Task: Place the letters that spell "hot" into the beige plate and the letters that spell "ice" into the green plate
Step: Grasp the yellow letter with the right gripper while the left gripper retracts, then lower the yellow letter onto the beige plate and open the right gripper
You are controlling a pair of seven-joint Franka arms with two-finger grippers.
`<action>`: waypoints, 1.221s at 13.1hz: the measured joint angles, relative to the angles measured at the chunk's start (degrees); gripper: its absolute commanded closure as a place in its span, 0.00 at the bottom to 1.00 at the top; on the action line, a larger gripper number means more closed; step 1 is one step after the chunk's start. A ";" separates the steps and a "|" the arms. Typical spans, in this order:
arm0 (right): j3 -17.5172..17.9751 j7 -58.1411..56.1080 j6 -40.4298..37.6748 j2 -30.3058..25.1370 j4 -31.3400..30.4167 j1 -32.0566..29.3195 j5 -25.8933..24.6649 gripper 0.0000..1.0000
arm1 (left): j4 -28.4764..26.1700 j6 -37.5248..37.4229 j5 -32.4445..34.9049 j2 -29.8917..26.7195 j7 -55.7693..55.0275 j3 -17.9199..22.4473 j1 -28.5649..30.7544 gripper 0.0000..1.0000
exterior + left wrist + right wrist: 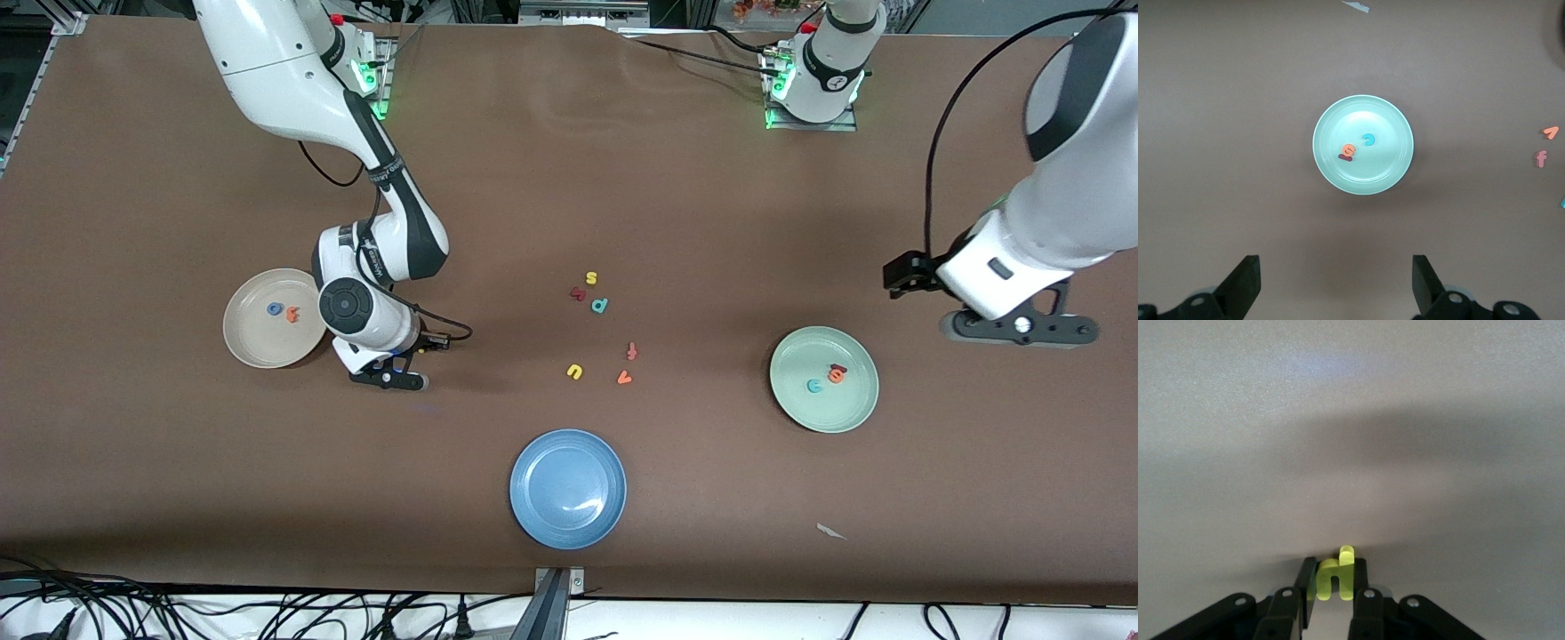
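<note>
The right gripper (388, 378) is down at the table (178, 462) just beside the beige plate (258, 348), on the side toward the blue plate (568, 488); its fingers (1361, 577) are clenched on the yellow h (1335, 577), which stands upright between them in the right wrist view; in the front view the h is hidden under the gripper. In the beige plate lie the blue o (275, 308) and the orange t (292, 313), just beside each other.

The left gripper (1022, 327) is moving above the table beside the green plate (845, 409), toward the left arm's end; its fingers (1245, 283) are spread wide and hold nothing. In the green plate lie the teal c (813, 385), the orange e (836, 375) and the dark red i (839, 367); the e rests partly over the i, with the c just beside them.

Between the beige plate and the green plate, farther from the front camera than the blue plate, the spare letters are scattered: a yellow s (591, 279), a dark red letter (578, 293) whose shape I cannot tell, a teal p (600, 305), an orange f (632, 351), an orange v (624, 378) and a yellow u (574, 371); a white scrap (831, 532) lies nearer the front camera than the green plate.
</note>
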 measured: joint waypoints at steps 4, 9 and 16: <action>-0.38 0.22 -1.01 -0.23 0.15 0.02 0.01 0.87 | 0.22 -0.38 -10.85 -3.63 4.70 15.40 -10.84 0.00; -6.83 -0.74 -13.68 -6.12 1.95 -0.09 -0.43 0.87 | -15.11 6.34 -16.86 -18.66 10.92 31.51 -20.97 0.00; -20.97 -20.89 -23.60 -8.17 -2.18 -0.71 -0.83 0.86 | -24.37 8.81 -16.83 -25.44 11.29 36.85 -25.21 0.00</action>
